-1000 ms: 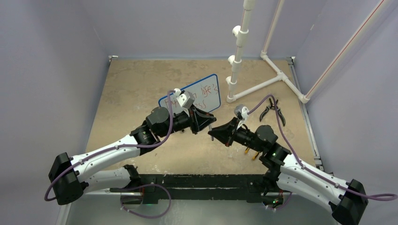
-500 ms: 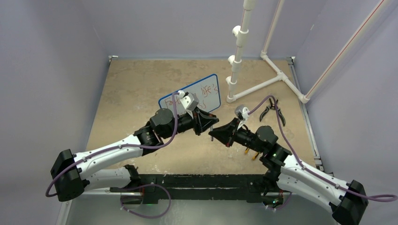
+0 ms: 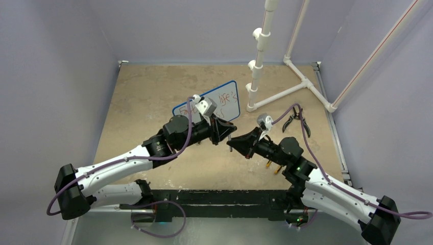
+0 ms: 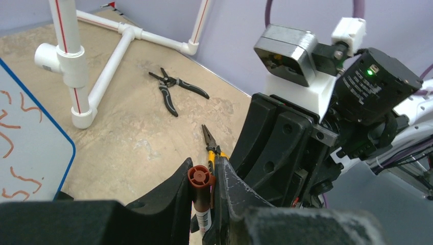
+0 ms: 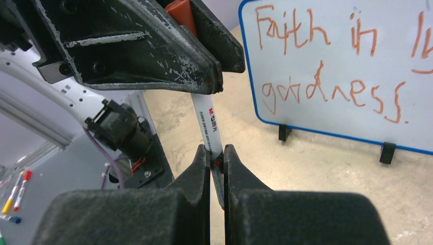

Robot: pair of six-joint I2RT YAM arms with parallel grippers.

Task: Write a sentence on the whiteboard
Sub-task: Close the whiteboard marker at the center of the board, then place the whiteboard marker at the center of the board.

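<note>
The whiteboard (image 3: 227, 103) stands tilted on black feet at mid table; it also shows in the right wrist view (image 5: 332, 66) and the left wrist view (image 4: 25, 143). The sentence (image 5: 327, 61) is in red: "Faith in", a third word cut off by the frame edge, then "goodness." below. A white marker (image 5: 210, 127) with a red end (image 4: 200, 176) is held between the arms. My left gripper (image 3: 229, 136) (image 4: 203, 173) is shut on its upper part. My right gripper (image 3: 232, 147) (image 5: 216, 154) is shut on its lower end. The two grippers meet tip to tip in front of the board.
A white PVC pipe frame (image 3: 286, 81) stands at the back right. Black pliers (image 3: 296, 120) (image 4: 173, 91) lie right of the board. Yellow-handled pliers (image 3: 273, 165) (image 4: 209, 144) lie under my right arm. Loose markers (image 5: 15, 191) lie off the table.
My left arm has shifted slightly right and its wrist has turned a little. Both grippers stay together on the marker. The right arm has barely moved.
</note>
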